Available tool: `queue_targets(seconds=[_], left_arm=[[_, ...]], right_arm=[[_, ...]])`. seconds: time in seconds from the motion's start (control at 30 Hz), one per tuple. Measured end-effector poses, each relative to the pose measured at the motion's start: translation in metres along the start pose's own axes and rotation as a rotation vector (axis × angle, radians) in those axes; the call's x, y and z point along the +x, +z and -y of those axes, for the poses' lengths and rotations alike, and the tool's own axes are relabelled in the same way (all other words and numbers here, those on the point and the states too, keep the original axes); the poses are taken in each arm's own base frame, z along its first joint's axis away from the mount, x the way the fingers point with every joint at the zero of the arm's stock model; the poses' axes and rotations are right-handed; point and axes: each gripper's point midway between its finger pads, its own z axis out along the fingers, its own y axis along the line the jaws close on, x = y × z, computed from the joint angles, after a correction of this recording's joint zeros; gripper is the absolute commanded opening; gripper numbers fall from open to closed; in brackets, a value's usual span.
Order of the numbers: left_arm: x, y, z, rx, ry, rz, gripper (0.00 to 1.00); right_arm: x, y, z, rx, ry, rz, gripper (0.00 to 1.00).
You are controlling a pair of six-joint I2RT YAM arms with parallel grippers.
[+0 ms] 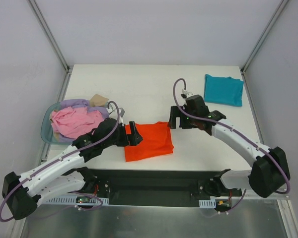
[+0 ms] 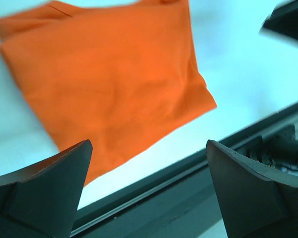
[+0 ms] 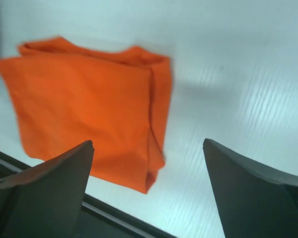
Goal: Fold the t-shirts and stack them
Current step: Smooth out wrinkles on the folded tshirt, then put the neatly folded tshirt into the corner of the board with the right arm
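A folded bright orange-red t-shirt (image 1: 151,141) lies flat near the table's front edge. It also fills the left wrist view (image 2: 104,74) and shows in the right wrist view (image 3: 84,114). A folded teal t-shirt (image 1: 223,89) rests at the back right. My left gripper (image 1: 134,134) (image 2: 148,142) hovers at the orange shirt's left edge, open, nothing between its fingers. Just off the shirt's upper right corner my right gripper (image 1: 175,118) (image 3: 148,141) is also open and empty.
A translucent blue basket (image 1: 45,130) at the left holds crumpled pink (image 1: 74,121), lavender (image 1: 77,104) and tan (image 1: 98,100) shirts. The table's dark front rail (image 2: 188,168) runs just below the orange shirt. Grey walls enclose the white table (image 1: 139,89).
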Motion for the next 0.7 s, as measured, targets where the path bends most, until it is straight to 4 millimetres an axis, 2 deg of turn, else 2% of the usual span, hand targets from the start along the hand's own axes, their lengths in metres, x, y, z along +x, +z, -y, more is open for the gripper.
queue_targets(seconds=[0.17,0.27,0.43,0.53,0.7], left_arm=[[-0.012,-0.010,-0.018,-0.088,-0.001,0.074,0.99],[-0.011,-0.011,-0.029,-0.132,-0.002,0.084,0.99],[-0.003,-0.009,-0.049,-0.199,-0.017,0.068,0.99],[-0.002,-0.009,-0.052,-0.215,-0.018,0.064,0.99],[0.001,-0.007,-0.055,-0.232,-0.023,0.052,0.99]], right_arm=[[0.060,0.028,0.014,0.123,-0.052,-0.246,0.98],[0.082,0.039,0.014,0.156,-0.077,-0.337,0.97],[0.103,0.056,0.012,0.164,-0.074,-0.421,0.92],[0.112,0.068,0.008,0.149,-0.054,-0.448,0.89],[0.108,0.079,0.002,0.134,-0.030,-0.433,0.72]])
